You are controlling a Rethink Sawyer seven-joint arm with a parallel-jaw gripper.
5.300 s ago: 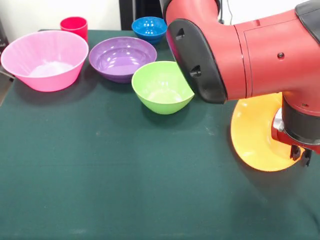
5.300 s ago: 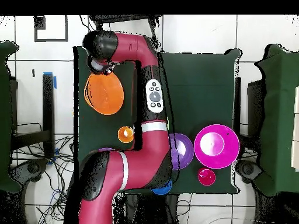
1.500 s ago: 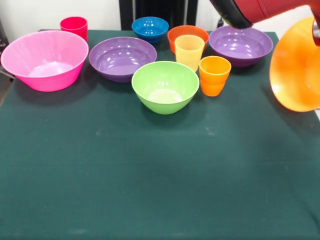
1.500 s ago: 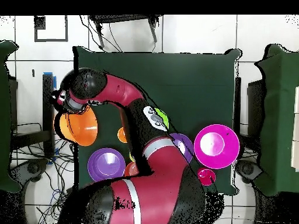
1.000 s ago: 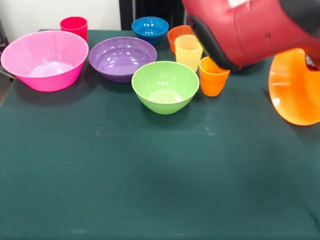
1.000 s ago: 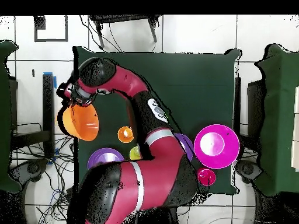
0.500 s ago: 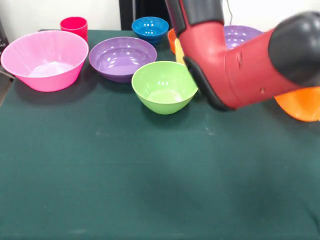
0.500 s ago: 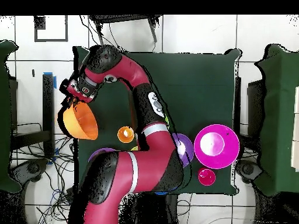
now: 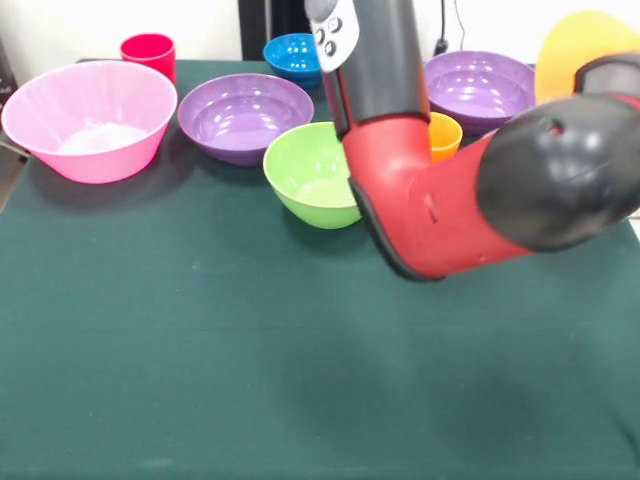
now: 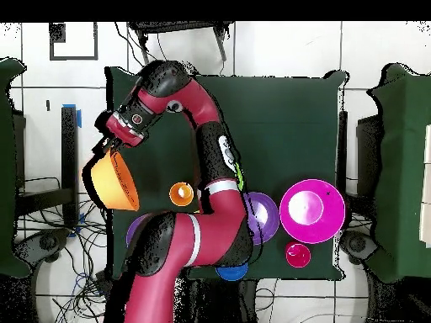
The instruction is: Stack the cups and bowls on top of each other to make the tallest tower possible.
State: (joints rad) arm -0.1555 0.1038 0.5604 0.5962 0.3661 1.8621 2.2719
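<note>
- Nothing is stacked yet. Every bowl and cup I can see, except the orange bowl I hold, sits by itself on the green table point(image 9: 200, 380), so I think the tower has hardly begun.
- Closest to me is the big red and black arm point(image 9: 450, 200). It blocks a lot of the table behind it.
- The claw point(image 10: 110, 143) shows only from above. It holds the big orange bowl point(image 10: 114, 181) by the rim, tipped up on its side and lifted over the table's edge. I cannot see how wide the fingers are.
- From the front only the top of that bowl peeks over the arm, far to the right.
- Next comes the green bowl point(image 9: 310, 172), partly behind the arm.
- The orange cup point(image 9: 444, 133) just peeks out beside the arm.
- The pink bowl point(image 9: 88, 118) sits at the left, with a purple bowl point(image 9: 245, 115) next to it.
- Another purple bowl point(image 9: 478, 88) is farther back on the right.
- At the very back are the red cup point(image 9: 148, 50) and the blue bowl point(image 9: 292, 55).
- I cannot find the pale yellow cup or the small orange-red bowl. I think the arm covers them.
- All the stacking is still left to do.
</note>
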